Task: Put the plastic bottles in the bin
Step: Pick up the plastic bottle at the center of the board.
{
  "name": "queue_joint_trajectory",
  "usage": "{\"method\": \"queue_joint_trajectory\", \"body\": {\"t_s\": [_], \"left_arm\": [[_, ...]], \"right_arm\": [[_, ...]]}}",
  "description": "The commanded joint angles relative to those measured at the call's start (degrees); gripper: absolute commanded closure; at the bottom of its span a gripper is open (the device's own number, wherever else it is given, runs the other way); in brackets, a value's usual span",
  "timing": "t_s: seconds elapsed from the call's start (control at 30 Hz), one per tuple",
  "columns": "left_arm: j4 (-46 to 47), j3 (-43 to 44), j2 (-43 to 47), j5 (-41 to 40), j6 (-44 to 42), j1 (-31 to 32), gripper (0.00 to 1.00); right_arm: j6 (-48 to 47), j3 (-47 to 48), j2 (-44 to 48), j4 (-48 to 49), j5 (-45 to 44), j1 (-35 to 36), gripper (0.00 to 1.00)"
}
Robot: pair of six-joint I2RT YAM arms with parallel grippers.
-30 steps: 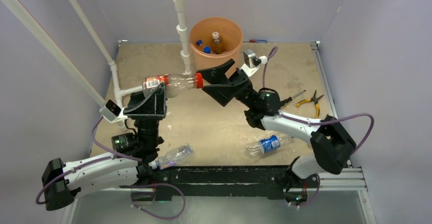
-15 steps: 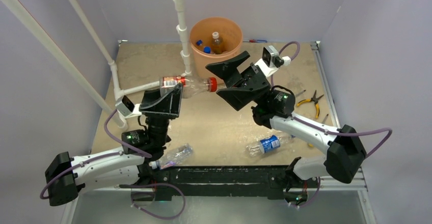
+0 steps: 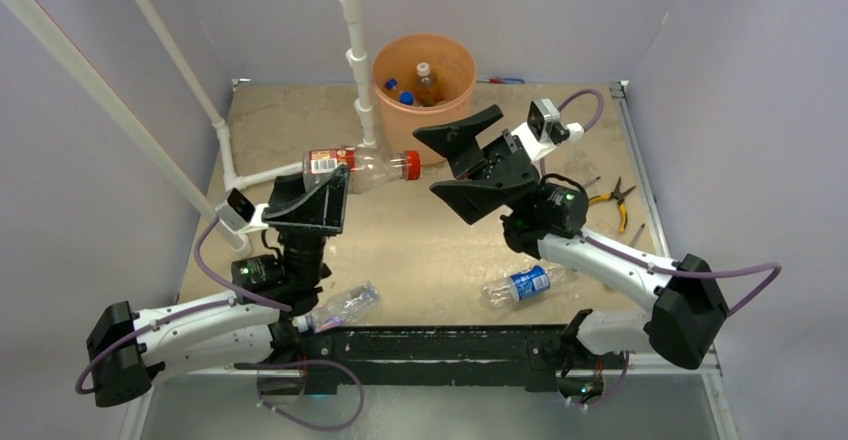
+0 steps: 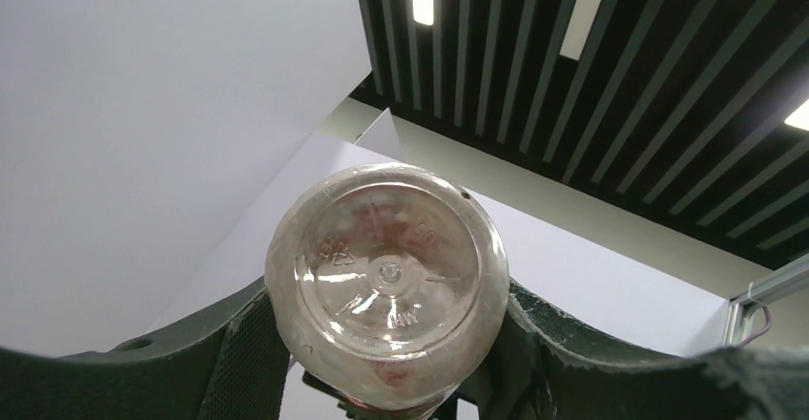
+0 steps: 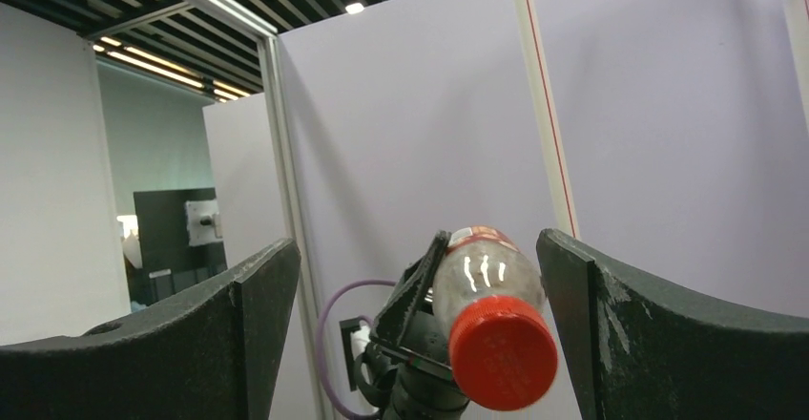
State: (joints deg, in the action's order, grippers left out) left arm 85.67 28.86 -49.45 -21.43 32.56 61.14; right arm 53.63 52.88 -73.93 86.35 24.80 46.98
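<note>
My left gripper is shut on a clear plastic bottle with a red label and red cap, held level above the table with the cap pointing right. In the left wrist view its base fills the space between the jaws. My right gripper is open, its jaws facing the cap, which sits just short of them; the cap shows between the fingers. The orange bin stands at the back with bottles inside. Two more bottles lie near the front: a clear one and a blue-labelled one.
A white pipe frame rises just left of the bin, and a slanted pipe crosses the left side. Yellow-handled pliers and a screwdriver lie at the right. Purple walls enclose the table.
The left arm has carried the red-capped bottle to the right. The open right gripper has drawn back to the right, staying in front of the cap.
</note>
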Motion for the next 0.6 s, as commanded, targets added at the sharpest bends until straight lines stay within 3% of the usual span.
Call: {"method": "queue_joint_trajectory", "body": {"t_s": [0.0, 0.27, 0.47, 0.57], "left_arm": [[3.9, 3.0, 0.4, 2.7, 1.6, 0.1, 0.68], [5.0, 3.1, -0.9, 2.8, 2.5, 0.1, 0.68], [5.3, 3.1, -1.4, 2.4, 2.2, 0.1, 0.68], [5.5, 2.9, -1.6, 2.1, 2.0, 0.1, 0.68]], "right_arm": [[0.2, 0.5, -1.4, 1.4, -0.3, 0.3, 0.01], [5.1, 3.9, -5.6, 3.8, 3.2, 0.5, 0.01], [8.5, 3.8, -7.2, 8.2, 3.7, 0.7, 0.14], [10.3, 3.7, -7.9, 10.6, 3.6, 0.7, 0.25]]}}
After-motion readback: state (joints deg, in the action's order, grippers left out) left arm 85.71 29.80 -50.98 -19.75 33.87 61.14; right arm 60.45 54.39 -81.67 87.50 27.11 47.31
